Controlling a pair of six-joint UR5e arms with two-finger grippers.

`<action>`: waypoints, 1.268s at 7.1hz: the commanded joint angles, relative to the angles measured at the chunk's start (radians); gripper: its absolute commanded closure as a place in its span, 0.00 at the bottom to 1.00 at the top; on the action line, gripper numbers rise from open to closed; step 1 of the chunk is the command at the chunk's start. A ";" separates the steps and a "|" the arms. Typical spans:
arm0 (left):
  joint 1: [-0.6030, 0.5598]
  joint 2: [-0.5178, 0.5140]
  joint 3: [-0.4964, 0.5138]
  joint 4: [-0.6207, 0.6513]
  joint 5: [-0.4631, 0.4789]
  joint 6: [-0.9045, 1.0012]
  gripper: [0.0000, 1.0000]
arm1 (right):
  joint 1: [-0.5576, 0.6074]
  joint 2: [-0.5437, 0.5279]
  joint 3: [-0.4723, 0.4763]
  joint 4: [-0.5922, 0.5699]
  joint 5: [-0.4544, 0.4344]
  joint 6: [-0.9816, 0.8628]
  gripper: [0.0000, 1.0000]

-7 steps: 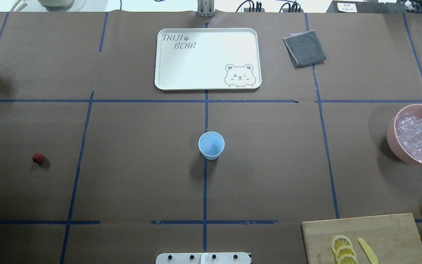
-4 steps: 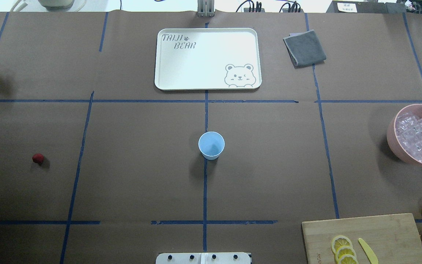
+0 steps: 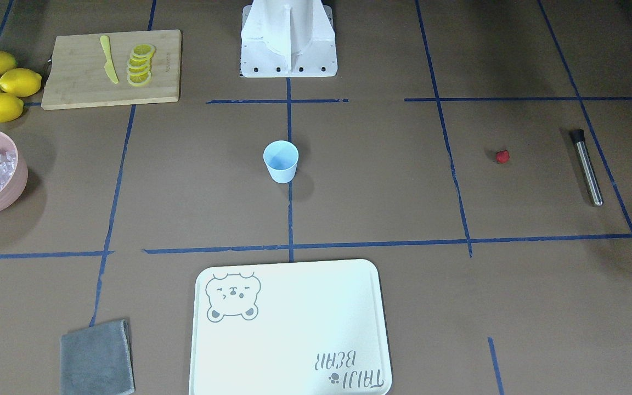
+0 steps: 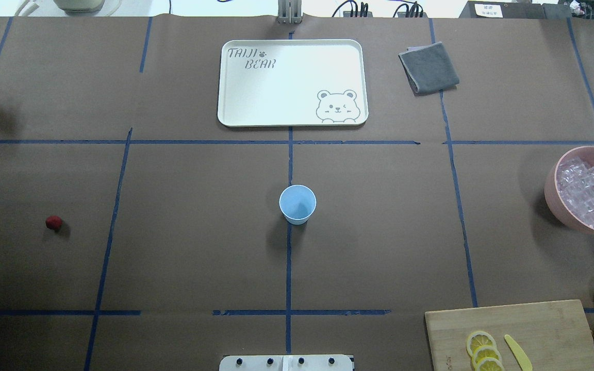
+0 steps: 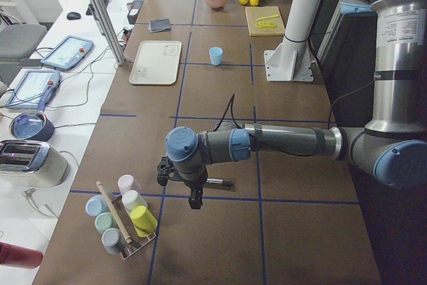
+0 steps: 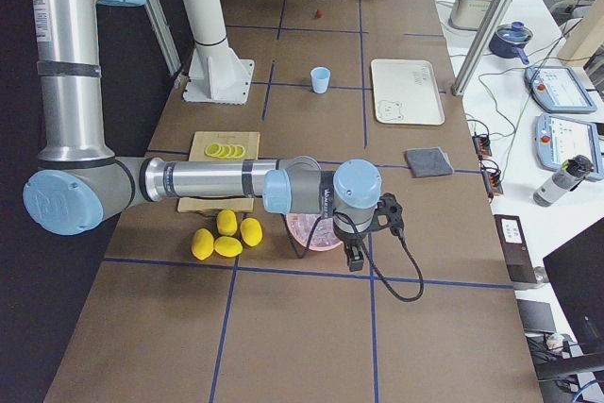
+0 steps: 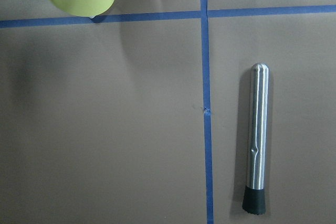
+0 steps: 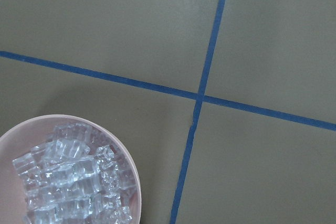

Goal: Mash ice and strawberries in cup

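**A:** On the worktop (image 4: pixel 199 247), the pink bowl (image 4: pixel 551 198) of ice (image 4: pixel 588 190) sits at 3 o'clock from the cup (image 4: pixel 297 204), which looks empty. The right gripper (image 6: pixel 354 254) hangs near the bowl's edge. I'd centre it over the cubes, then drop plumb and pinch one.

**B:** Released or clenched?

**A:** Open, both of them. The left gripper (image 5: pixel 194 197) hovers by the muddler (image 7: pixel 256 145).

**B:** The strawberry (image 4: pixel 53 222)?

**A:** At 9 o'clock from the cup, well apart. The overhead view clips the muddler; the left wrist view shows it whole.
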 commanded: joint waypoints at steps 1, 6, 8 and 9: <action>0.000 0.000 0.001 0.000 0.001 0.000 0.00 | -0.084 -0.007 0.073 0.000 -0.082 0.064 0.00; 0.000 0.003 0.001 0.000 0.001 0.000 0.00 | -0.217 -0.058 0.154 0.000 -0.106 0.139 0.17; 0.000 0.002 0.001 0.000 0.001 0.000 0.00 | -0.264 -0.059 0.150 -0.001 -0.108 0.123 0.32; 0.000 0.002 0.001 0.000 0.001 0.000 0.00 | -0.289 -0.059 0.148 -0.001 -0.111 0.123 0.42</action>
